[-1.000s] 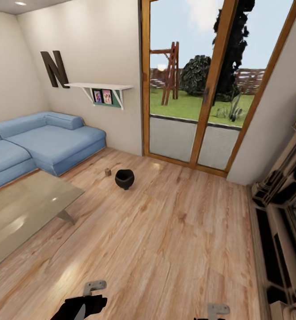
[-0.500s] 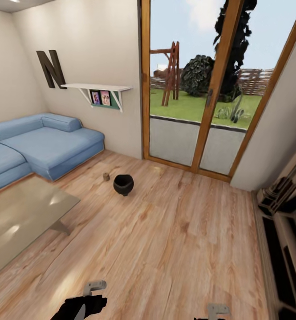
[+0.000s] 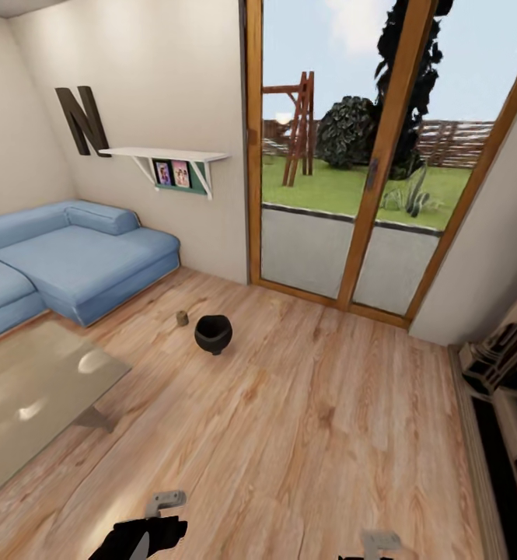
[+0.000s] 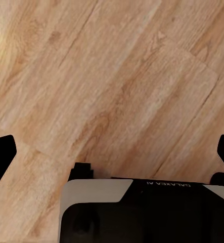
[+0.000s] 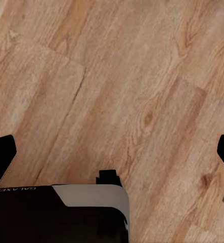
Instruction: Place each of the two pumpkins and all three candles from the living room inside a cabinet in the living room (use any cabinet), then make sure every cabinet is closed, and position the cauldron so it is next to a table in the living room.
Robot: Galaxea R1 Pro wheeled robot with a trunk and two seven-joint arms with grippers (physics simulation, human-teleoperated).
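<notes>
Both grippers point(image 4: 112, 152) point(image 5: 112, 152) spread wide, fingertips cropped; one small unclear object point(image 3: 182, 317) beside cauldron point(image 3: 213, 334).

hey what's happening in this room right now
Nothing is being handled at the moment. The robot faces a living room, both arms low over the wooden floor with open, empty tools: the left tool and right tool have only floorboards between their fingers. The black cauldron sits on the floor ahead, apart from the glass coffee table, with a small object beside it.
</notes>
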